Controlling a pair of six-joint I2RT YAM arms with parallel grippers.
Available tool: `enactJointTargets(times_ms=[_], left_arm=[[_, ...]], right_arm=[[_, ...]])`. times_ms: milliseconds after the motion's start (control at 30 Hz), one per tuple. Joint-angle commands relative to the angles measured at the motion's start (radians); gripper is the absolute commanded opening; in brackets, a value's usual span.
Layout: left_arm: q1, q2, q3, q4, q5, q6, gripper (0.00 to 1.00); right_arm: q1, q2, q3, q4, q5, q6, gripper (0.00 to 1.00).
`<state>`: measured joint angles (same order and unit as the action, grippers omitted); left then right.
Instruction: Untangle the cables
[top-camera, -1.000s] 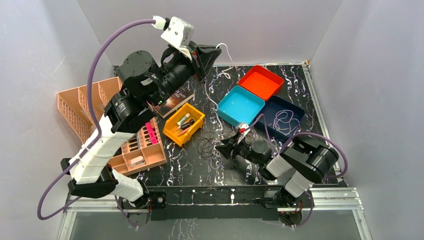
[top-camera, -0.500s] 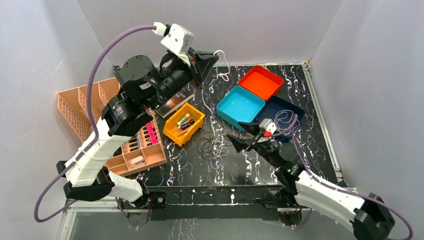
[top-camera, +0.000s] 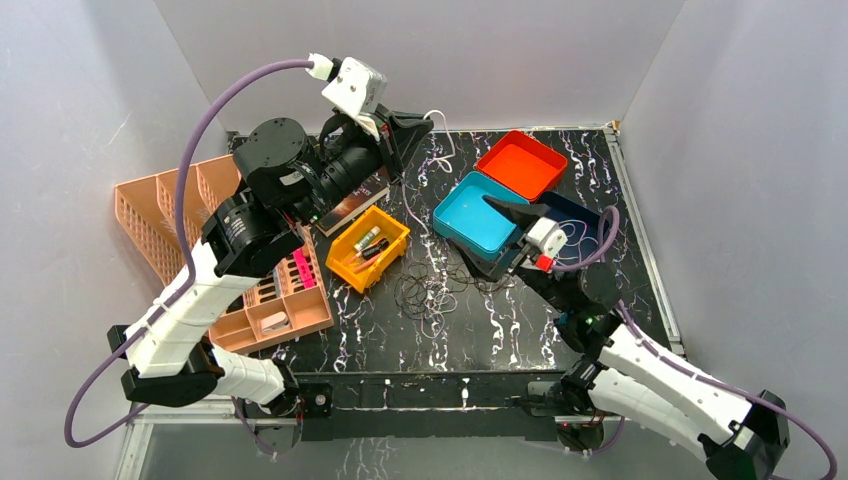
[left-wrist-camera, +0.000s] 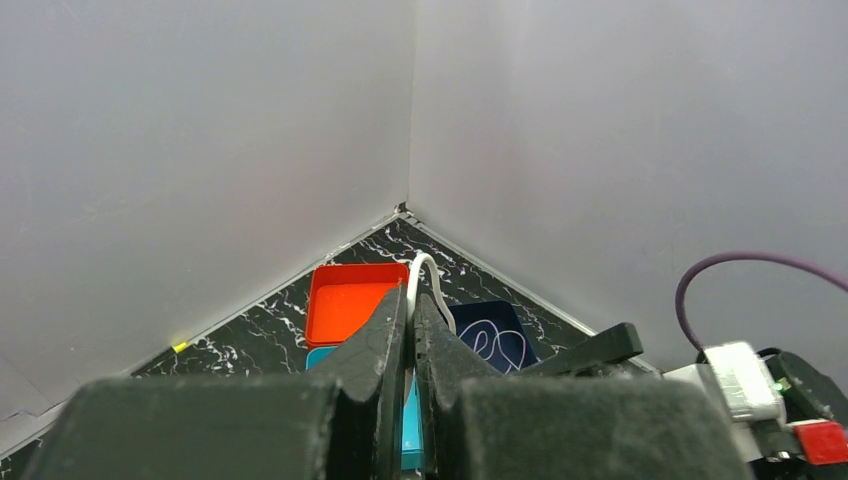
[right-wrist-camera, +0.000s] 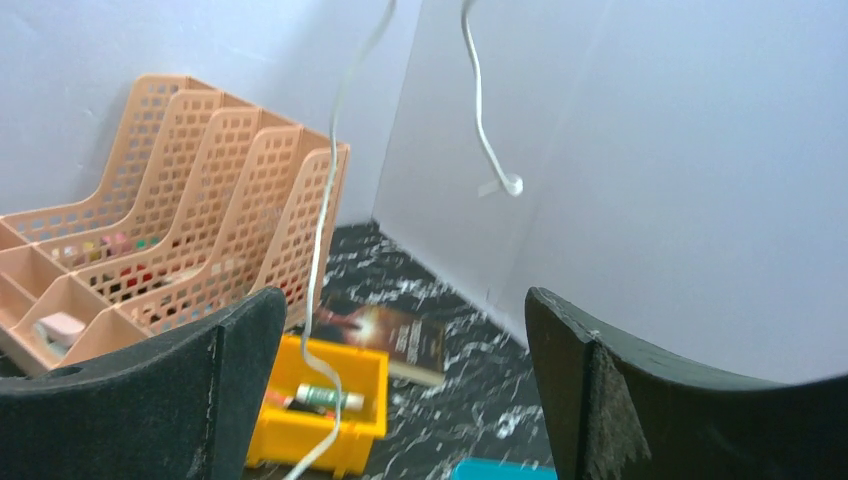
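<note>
A tangle of thin dark and pale cables (top-camera: 427, 290) lies on the black marble table in front of the yellow bin. My left gripper (top-camera: 418, 124) is raised at the back and is shut on a white cable (left-wrist-camera: 424, 268). That cable loops over the fingertips and hangs down toward the tangle. In the right wrist view, two strands of the white cable (right-wrist-camera: 324, 205) dangle ahead of the jaws. My right gripper (top-camera: 493, 238) hovers by the teal tray, open wide with nothing between its fingers (right-wrist-camera: 560, 345). Another pale cable (left-wrist-camera: 492, 340) lies in the navy tray.
Teal tray (top-camera: 470, 205), orange tray (top-camera: 520, 162) and navy tray (top-camera: 590, 215) sit at the back right. A yellow bin (top-camera: 368, 247) holding small items, a book (top-camera: 352, 198) and a peach organizer (top-camera: 165, 215) stand on the left. Grey walls enclose the table.
The right arm has lifted away from the tangle and swung back toward the teal and navy trays, its jaws spreading wide. The left gripper has stayed shut on the white cable, shifting only slightly.
</note>
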<state>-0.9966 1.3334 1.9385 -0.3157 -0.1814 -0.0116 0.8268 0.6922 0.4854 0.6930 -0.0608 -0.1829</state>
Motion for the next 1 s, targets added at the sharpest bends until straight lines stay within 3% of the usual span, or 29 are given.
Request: enactJointTargets(times_ms=[0, 333, 967], left_arm=[[-0.001, -0.038, -0.003, 0.009, -0.018, -0.004, 0.0], [0.0, -0.035, -0.003, 0.009, -0.012, -0.011, 0.0], [-0.001, -0.02, 0.006, 0.014, 0.003, -0.023, 0.0]], right_arm=[[0.006, 0.063, 0.136, 0.106, -0.105, -0.11, 0.98], [0.006, 0.205, 0.288, 0.148, -0.133, -0.152, 0.98], [0.006, 0.402, 0.437, 0.174, -0.115, 0.077, 0.96]])
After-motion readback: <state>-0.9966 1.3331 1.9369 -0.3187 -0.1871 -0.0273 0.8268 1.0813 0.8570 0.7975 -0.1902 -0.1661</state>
